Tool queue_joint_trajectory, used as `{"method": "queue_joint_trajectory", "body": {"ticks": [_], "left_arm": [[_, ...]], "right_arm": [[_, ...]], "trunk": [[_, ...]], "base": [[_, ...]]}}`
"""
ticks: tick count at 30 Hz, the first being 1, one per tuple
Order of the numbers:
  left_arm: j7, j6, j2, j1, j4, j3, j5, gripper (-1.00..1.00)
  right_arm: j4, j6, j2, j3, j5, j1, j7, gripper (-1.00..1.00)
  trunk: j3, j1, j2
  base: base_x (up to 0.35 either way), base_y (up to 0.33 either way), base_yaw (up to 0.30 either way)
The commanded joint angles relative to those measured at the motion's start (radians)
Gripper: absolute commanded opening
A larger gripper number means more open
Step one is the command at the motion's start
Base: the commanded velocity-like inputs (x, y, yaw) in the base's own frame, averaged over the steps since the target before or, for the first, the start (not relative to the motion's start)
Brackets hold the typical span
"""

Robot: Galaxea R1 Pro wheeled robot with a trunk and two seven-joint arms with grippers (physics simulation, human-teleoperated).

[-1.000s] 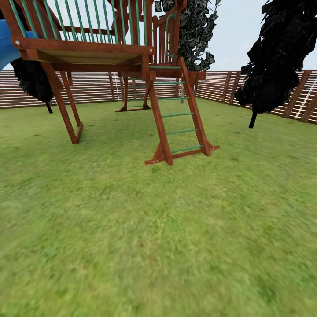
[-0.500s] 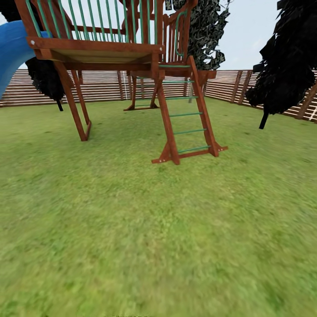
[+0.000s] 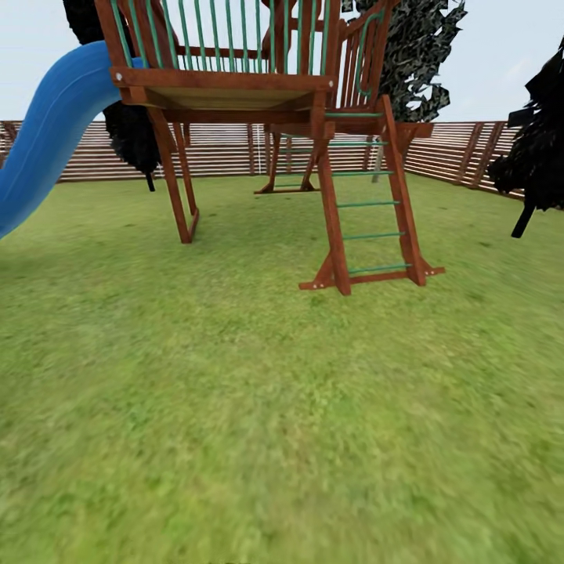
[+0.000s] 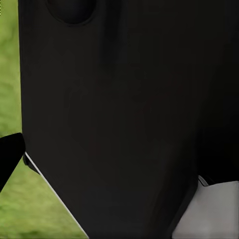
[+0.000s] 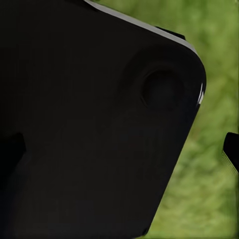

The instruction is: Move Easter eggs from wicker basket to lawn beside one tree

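Robot crossing wide green grass lawn (image 3: 258,423), facing red-brown wooden playset with blue slide (image 3: 47,133) and green-runged ladder (image 3: 368,204) near lawn's far edge.

Yellow eggs, wicker basket: whereabouts unknown here.

Judging eggs light, smooth, slippery; gripping across middle advisable.

Gripper openings impossible to tell, dark housing blocking both wrist views.

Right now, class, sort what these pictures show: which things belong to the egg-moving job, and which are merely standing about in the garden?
Belongs to the job:
lawn
pale-speckled tree behind the playset, a possible drop spot
dark thin-trunked trees, possible drop spots too

Just standing about:
wooden playset
ladder
blue slide
slat fence
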Motion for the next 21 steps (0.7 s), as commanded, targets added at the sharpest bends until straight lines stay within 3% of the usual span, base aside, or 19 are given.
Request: {"method": "queue_joint_trajectory", "body": {"ticks": [1,8,21], "left_arm": [[0.000,-0.002,-0.001,0.000,0.000,0.005,0.007,1.00],[0.000,-0.002,-0.001,0.000,0.001,0.005,0.007,1.00],[0.000,-0.002,-0.001,0.000,0.002,0.005,0.007,1.00]], "right_arm": [[0.000,-0.003,0.000,0.004,0.001,0.000,0.000,1.00],[0.002,-0.002,0.000,0.006,0.005,0.000,-0.002,1.00],[0.004,0.002,-0.003,0.009,0.007,0.000,0.000,1.00]], "trunk": [[-0.001,0.000,0.000],[-0.004,0.000,0.000],[-0.004,0.000,0.000]], "base": [[0.018,0.000,0.281],[0.173,0.000,0.241],[0.322,0.000,0.013]]}}
